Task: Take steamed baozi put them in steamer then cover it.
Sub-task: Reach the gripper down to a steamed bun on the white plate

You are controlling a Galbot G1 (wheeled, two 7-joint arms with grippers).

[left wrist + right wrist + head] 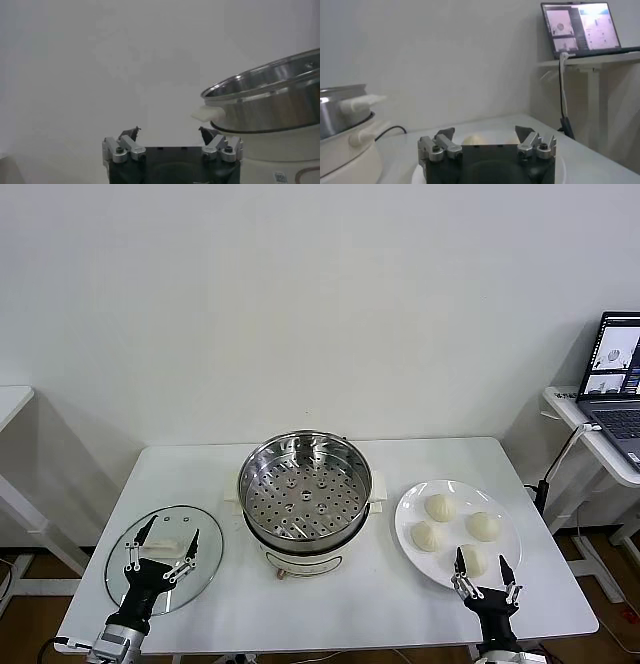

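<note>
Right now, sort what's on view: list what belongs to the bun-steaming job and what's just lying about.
For the job: four buns on the white plate; empty steamer; glass lid flat on the table; left gripper open over the lid; right gripper open near the nearest bun.

Lying about: laptop on the side desk.

Bright, even light with soft shadows; glare glints on the steamer point(305, 492); wrist views hazy.

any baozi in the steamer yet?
No, the steamer tray is bare; all four baozi sit on the plate.
</note>
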